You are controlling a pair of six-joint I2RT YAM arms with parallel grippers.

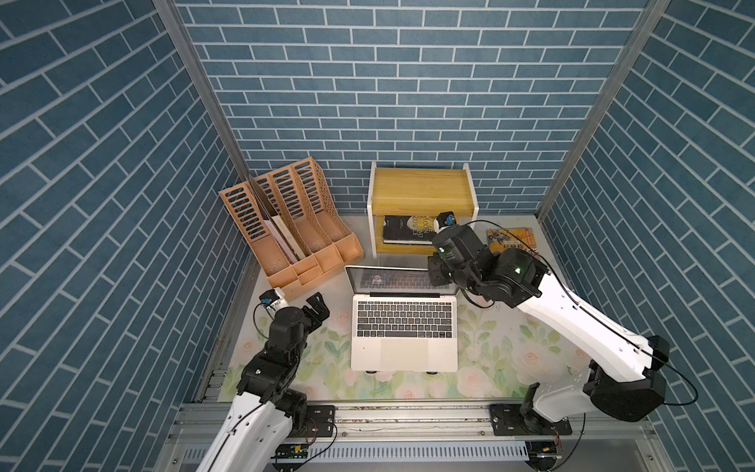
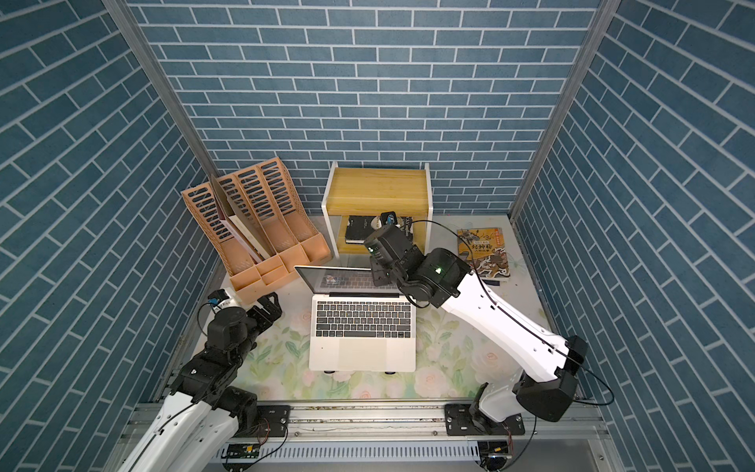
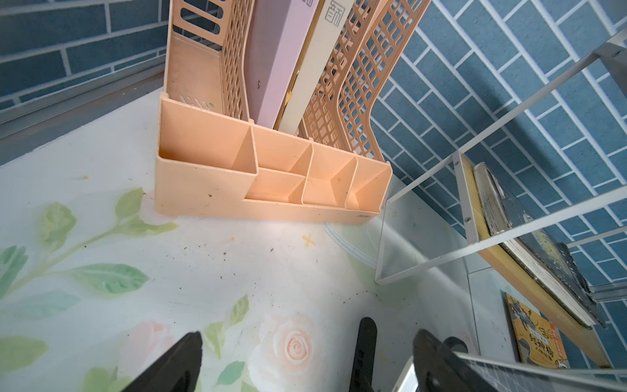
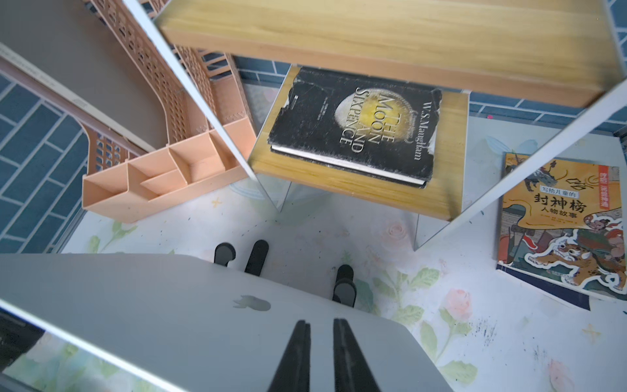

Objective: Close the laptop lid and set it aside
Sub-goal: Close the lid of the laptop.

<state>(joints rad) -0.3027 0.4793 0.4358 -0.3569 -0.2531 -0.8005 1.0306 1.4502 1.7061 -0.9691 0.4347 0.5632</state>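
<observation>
Right wrist view: right tool (image 4: pixel 320 323) shut, above laptop lid (image 4: pixel 163 315).

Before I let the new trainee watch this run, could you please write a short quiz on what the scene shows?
1. True or false: the left tool is open and holds nothing.
2. Which tool sits against the back of the laptop lid? A. left tool B. right tool C. neither
3. Where does the black book lie?
Key: 1 true; 2 C; 3 on the lower shelf of the wooden rack.
</observation>
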